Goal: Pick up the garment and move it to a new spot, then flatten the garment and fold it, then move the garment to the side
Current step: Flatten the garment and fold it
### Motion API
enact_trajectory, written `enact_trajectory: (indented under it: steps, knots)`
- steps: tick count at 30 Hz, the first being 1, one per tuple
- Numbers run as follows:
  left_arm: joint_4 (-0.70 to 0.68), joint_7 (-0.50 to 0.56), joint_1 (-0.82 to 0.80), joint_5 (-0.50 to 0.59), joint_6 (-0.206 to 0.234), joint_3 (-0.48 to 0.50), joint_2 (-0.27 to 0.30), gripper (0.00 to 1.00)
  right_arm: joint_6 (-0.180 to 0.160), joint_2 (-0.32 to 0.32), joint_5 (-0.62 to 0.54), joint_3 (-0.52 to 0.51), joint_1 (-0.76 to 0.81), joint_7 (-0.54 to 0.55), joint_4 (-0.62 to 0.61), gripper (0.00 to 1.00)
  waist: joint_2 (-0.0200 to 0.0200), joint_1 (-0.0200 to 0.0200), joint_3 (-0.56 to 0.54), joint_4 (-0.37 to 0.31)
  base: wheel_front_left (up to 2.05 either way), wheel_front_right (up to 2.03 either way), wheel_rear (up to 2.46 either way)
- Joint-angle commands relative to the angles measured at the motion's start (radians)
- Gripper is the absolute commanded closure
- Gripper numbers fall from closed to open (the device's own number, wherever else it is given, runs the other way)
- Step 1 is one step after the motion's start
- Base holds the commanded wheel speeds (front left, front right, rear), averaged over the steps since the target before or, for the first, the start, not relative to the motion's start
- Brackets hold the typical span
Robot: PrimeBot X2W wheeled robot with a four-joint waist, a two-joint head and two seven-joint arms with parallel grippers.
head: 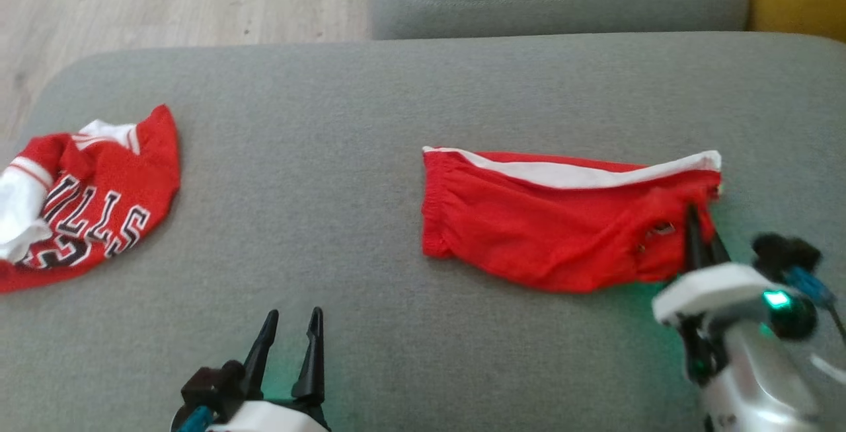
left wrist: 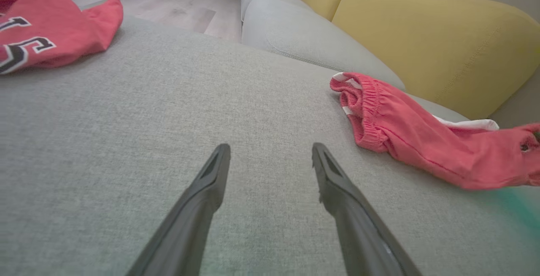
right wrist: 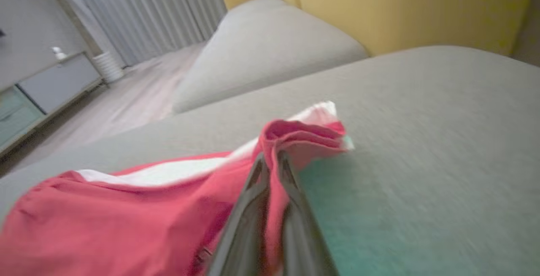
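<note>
Black block letters with white edging are showing on the crumpled red jersey (head: 99,201), tilted in the head view, reading roughly "ULLS". Anything before them is hiding in the folds.

Red fabric shorts with a white stripe (head: 529,227) — rumpled, mostly flat, right of centre on grey sofa cushion (head: 330,154); elastic waistband at left, stripe along far edge — right end bunched.

The head view looks steeply down on the grey cushion (head: 330,121) from its near edge. Both wrist views skim low across it toward the yellow backrest (left wrist: 422,35), sharing the red shorts (left wrist: 413,141).
</note>
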Motion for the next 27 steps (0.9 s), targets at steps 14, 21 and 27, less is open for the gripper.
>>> enact_trajectory:
  steps: [14,21,27]
  knots:
    - [-0.001,-0.008,-0.044,-0.006,0.007,-0.02,0.007,0.0,-0.001,0.023,0.245,0.555,-0.18,-0.011,-0.025,0.24,0.0,-0.0001,-0.012,0.19,0.0,0.0,0.0]
    - [-0.011,-0.008,-0.043,0.064,0.032,0.009,0.007,0.0,-0.001,0.024,0.269,0.59,-0.159,-0.011,-0.027,0.0,0.0,-0.0001,-0.016,0.182,0.0,0.0,0.0]
    - [-0.037,-0.008,-0.04,0.141,0.064,0.066,0.007,0.0,-0.001,0.024,0.171,0.415,-0.083,-0.011,-0.063,0.0,0.0,-0.0001,-0.03,0.102,0.0,0.0,0.0]
